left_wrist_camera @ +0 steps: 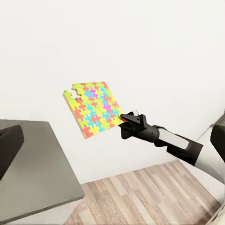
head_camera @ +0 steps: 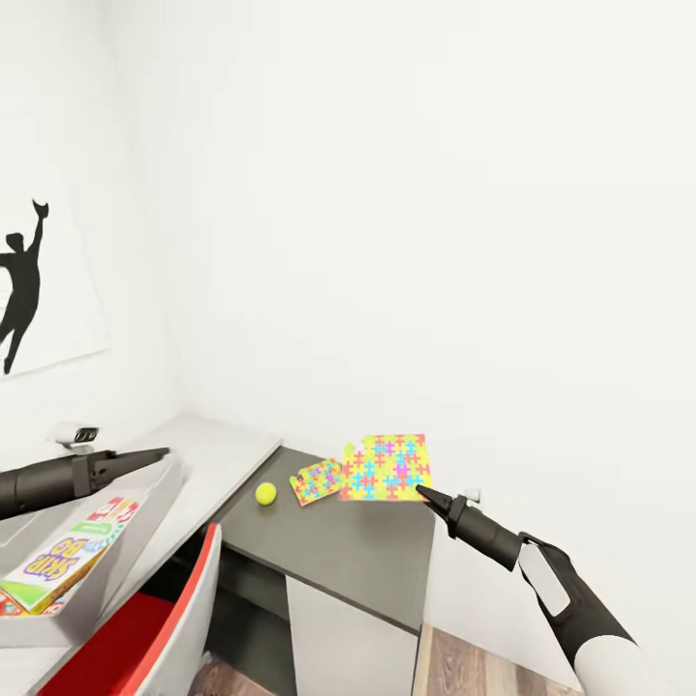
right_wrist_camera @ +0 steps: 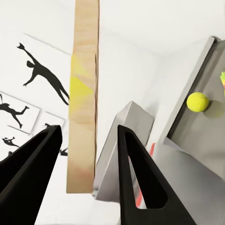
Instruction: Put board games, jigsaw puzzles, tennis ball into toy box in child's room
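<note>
The right tool [head_camera: 425, 493] pinches one jigsaw puzzle [head_camera: 387, 468] by its corner, lifted flat off the table [head_camera: 329, 541] — the toy box [head_camera: 145, 527], board game [head_camera: 68, 565] inside, lies well across from it, beside the left tool [head_camera: 155, 452], whose jaws I cannot tell.

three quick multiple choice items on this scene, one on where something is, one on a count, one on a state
1. Where is the tennis ball?
A. on the dark grey table section
B. in the toy box
C. on the floor

2. How many jigsaw puzzles show in the head view?
A. one
B. two
C. four

3. What is the right gripper doing?
A. hanging open
B. holding the larger jigsaw puzzle off the table
C. gripping the ball

Key: 1 A, the ball rests on the dark top. 2 B, the larger puzzle and a smaller puzzle. 3 B, the left wrist view shows the sheet clamped in mid-air.
</note>
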Robot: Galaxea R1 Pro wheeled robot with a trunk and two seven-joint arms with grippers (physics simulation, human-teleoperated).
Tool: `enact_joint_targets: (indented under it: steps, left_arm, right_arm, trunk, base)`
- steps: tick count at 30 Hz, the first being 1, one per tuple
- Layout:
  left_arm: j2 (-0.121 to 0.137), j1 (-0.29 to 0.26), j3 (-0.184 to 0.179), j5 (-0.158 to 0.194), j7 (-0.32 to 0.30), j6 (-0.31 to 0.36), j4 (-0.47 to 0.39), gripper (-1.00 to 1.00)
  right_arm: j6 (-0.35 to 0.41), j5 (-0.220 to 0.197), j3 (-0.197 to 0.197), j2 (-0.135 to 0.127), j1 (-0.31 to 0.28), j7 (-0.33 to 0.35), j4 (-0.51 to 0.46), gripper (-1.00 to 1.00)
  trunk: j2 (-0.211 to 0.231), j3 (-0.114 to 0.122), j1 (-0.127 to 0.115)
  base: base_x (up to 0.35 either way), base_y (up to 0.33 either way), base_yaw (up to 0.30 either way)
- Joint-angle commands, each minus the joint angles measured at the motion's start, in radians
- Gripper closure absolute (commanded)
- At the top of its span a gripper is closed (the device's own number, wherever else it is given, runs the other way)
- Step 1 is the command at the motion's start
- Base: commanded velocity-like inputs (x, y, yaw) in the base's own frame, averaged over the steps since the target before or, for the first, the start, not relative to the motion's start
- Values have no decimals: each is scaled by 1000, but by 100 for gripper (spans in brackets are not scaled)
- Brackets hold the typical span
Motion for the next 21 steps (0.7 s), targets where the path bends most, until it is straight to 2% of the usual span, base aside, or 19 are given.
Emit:
enact_joint_targets:
  steps: [1,3,8,21]
  left_arm:
    - [0,0,5,0,-5,11,0,-100]
    - [0,2,12,10,-5,11,0,-100]
    - [1,3,18,27,-5,11,0,-100]
    - [1,3,17,33,-5,11,0,-100]
  right_arm:
    - [6,-5,-1,0,-1,1,0,100]
    - [6,-5,0,-1,-1,1,0,100]
    - [6,-4,0,0,-1,1,0,100]
    - [6,-4,1,0,-1,1,-1,100]
  trunk:
    - [-2,-1,0]
    - [-2,2,0]
    - [33,23,-19]
    - [124,79,-69]
  base:
    - [0,0,217]
    - [0,0,217]
    - [0,0,218]
    - [0,0,218]
